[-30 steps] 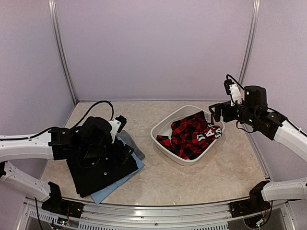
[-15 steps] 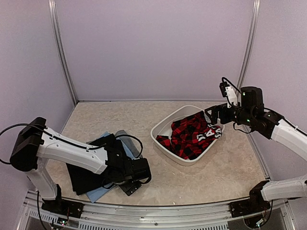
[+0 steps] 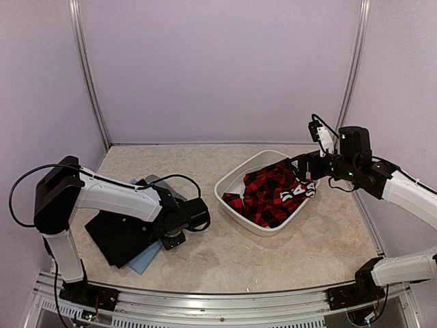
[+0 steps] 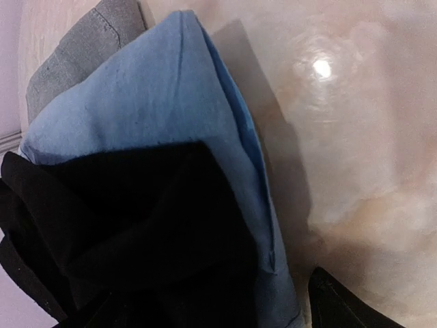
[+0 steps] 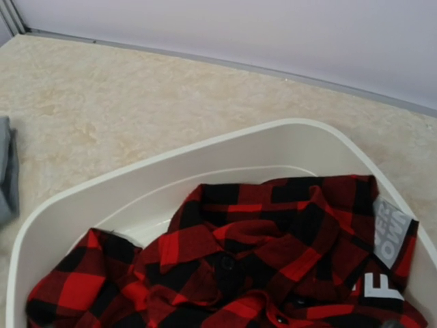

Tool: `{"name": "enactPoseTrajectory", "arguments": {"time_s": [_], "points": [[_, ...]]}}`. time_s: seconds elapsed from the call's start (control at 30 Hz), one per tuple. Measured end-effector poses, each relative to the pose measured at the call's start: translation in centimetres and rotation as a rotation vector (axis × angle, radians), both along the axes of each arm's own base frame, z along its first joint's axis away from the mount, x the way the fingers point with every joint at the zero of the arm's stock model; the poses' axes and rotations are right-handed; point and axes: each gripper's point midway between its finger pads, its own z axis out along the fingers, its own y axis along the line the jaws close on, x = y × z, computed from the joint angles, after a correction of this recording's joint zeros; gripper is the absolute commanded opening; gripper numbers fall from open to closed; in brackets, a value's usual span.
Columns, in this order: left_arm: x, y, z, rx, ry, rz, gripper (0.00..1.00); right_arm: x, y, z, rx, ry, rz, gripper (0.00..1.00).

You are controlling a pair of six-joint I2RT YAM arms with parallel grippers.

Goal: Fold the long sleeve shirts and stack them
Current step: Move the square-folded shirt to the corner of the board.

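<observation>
Left gripper, jaw state unclear, is hanging at the stack's edge; its wrist view is showing the black shirt lying over the light blue shirt, which is lying over the grey shirt. Right gripper, jaw state likewise unclear, is hovering over the basin, with the flannel shirt lying inside, below it.

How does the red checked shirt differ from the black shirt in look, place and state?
The red checked shirt has a red-and-black check; the black shirt is plain. The red checked shirt lies crumpled in the white basin; the black shirt lies folded on the light blue shirt, on the table. Both are partly black.
</observation>
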Motion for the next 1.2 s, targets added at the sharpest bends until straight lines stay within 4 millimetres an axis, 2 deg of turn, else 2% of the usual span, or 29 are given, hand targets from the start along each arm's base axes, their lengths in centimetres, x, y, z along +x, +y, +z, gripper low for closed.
{"name": "enactPoseTrajectory", "arguments": {"time_s": [0.17, 0.27, 0.33, 0.5, 0.6, 0.7, 0.77, 0.87, 1.03, 1.1, 1.2], "points": [[2.1, 3.1, 0.0, 0.094, -0.014, -0.069, 0.83, 0.3, 0.1, -0.7, -0.01, 0.015, -0.001, 0.99], [3.5, 5.1, 0.2, 0.108, -0.01, -0.043, 0.82, 0.5, 0.2, -1.0, -0.013, 0.021, -0.001, 0.99], [5.1, 6.6, 0.3, 0.107, -0.014, 0.01, 0.82, 0.7, 0.4, -1.2, -0.012, 0.024, 0.002, 0.99], [10.7, 10.8, 0.5, 0.132, -0.07, 0.182, 0.83, 1.4, 0.8, -2.9, -0.028, 0.064, 0.005, 0.99], [13.8, 12.6, 0.7, 0.139, -0.111, 0.258, 0.83, 1.5, 1.0, -3.6, -0.03, 0.084, 0.011, 1.0], [16.1, 13.9, 1.0, 0.116, -0.138, 0.325, 0.85, 1.6, 1.2, -4.1, -0.029, 0.099, 0.015, 0.99], [17.4, 14.4, 1.2, 0.084, -0.154, 0.357, 0.86, 1.7, 1.2, -4.4, -0.033, 0.11, 0.014, 0.99], [18.3, 14.2, 1.5, 0.044, -0.168, 0.37, 0.89, 1.8, 1.3, -4.7, -0.037, 0.119, 0.014, 1.0], [18.3, 11.4, 1.8, -0.019, -0.185, 0.327, 0.99, 1.7, 1.3, -4.8, -0.034, 0.125, 0.017, 0.99], [18.4, 10.4, 2.6, -0.05, -0.21, 0.317, 0.99, 1.7, 1.4, -4.9, -0.035, 0.133, 0.022, 1.0], [18.7, 8.9, 6.1, -0.137, -0.292, 0.309, 0.99, 1.7, 1.7, -5.7, -0.046, 0.172, 0.034, 0.99]]}}
